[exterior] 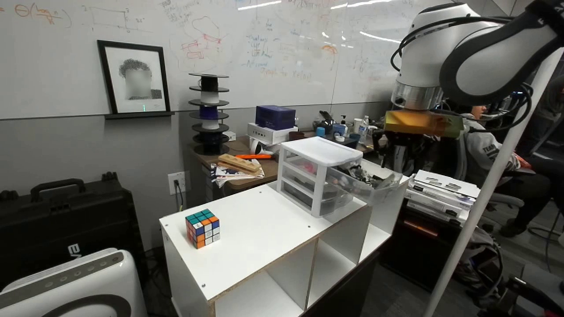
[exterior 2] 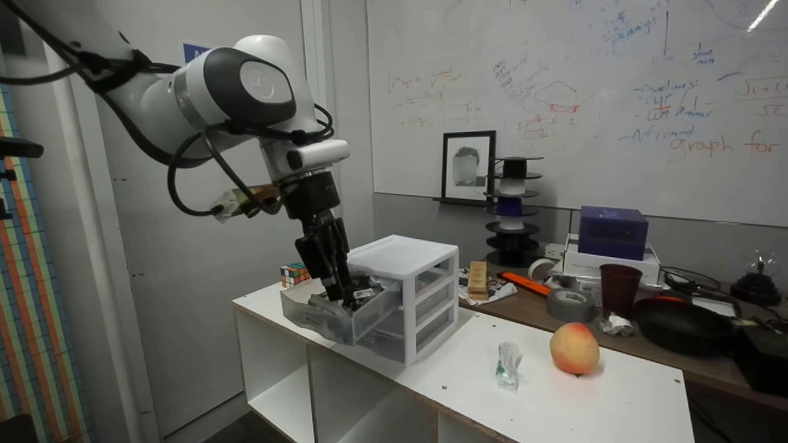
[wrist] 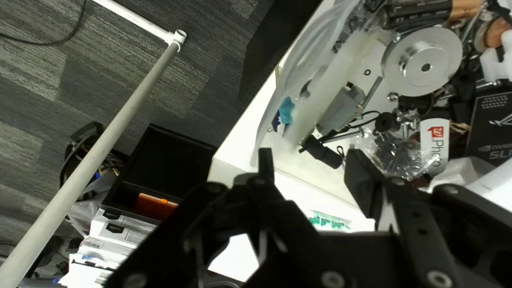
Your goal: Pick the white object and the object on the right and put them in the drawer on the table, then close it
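The white mini-chest (exterior: 317, 149) (exterior 2: 400, 255) stands on the white table (exterior: 251, 224) (exterior 2: 603, 406). Its top drawer (exterior: 374, 193) (exterior 2: 320, 320) is pulled out and holds many small parts, seen up close in the wrist view (wrist: 340, 52). My gripper (exterior: 390, 160) (exterior 2: 342, 298) (wrist: 310, 154) points down over this drawer, open, with nothing between its fingertips. A crumpled clear-white packet (exterior 2: 508, 366) with green marks lies on the table beside the chest. A green-lettered thing (wrist: 330, 222) past the drawer wall looks like this packet. A peach-like fruit (exterior 2: 574, 349) sits right of it.
A Rubik's cube (exterior: 202, 228) (exterior 2: 294, 275) sits at the table's other end. A cluttered brown desk (exterior 2: 646, 351) with a cup (exterior 2: 619, 289) and a black pan (exterior 2: 683, 323) adjoins the table. A pole (exterior: 489, 193) (wrist: 92, 156) and a stack of papers (exterior: 440, 193) stand near the drawer side.
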`<state>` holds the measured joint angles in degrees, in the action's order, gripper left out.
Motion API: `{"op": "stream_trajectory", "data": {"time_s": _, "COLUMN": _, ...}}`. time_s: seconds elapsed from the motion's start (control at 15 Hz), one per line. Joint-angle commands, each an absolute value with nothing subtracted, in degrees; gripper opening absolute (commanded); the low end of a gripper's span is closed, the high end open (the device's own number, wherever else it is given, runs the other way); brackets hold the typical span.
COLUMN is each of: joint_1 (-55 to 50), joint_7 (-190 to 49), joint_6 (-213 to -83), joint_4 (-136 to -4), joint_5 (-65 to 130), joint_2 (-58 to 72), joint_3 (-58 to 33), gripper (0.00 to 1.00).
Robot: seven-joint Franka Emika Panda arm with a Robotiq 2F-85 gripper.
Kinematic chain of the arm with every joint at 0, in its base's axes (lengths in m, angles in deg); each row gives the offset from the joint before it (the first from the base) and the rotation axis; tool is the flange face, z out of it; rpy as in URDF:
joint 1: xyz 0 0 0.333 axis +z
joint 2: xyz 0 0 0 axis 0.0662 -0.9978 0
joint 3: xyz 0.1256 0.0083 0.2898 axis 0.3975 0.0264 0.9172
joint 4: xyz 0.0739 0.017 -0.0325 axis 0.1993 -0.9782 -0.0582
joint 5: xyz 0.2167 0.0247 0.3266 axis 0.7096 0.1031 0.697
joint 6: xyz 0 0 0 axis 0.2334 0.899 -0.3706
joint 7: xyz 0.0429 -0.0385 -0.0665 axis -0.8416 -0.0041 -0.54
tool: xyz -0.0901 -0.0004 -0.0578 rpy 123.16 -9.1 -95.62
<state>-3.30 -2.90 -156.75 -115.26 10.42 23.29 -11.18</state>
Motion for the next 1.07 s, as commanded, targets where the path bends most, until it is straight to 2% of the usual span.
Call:
{"op": "stream_trajectory", "data": {"time_s": 0.0, "joint_1": -2.5, "joint_7": -1.3, "joint_6": -157.2, "joint_4": -113.2, "joint_5": 9.3, "joint_2": 23.3, "joint_3": -9.0, "gripper": 0.84}}
{"op": "stream_trajectory", "data": {"time_s": 0.13, "joint_1": -2.2, "joint_7": -1.6, "joint_6": -157.7, "joint_4": -112.2, "joint_5": 9.3, "joint_2": 22.7, "joint_3": -8.1, "gripper": 0.99}}
{"op": "stream_trajectory", "data": {"time_s": 0.47, "joint_1": -0.8, "joint_7": -7.0, "joint_6": -155.1, "joint_4": -109.6, "joint_5": 12.1, "joint_2": 22.4, "joint_3": -5.8, "gripper": 1.00}}
{"op": "stream_trajectory", "data": {"time_s": 1.0, "joint_1": 1.6, "joint_7": -39.5, "joint_6": -150.0, "joint_4": -108.3, "joint_5": 28.6, "joint_2": 25.8, "joint_3": -3.0, "gripper": 1.00}}
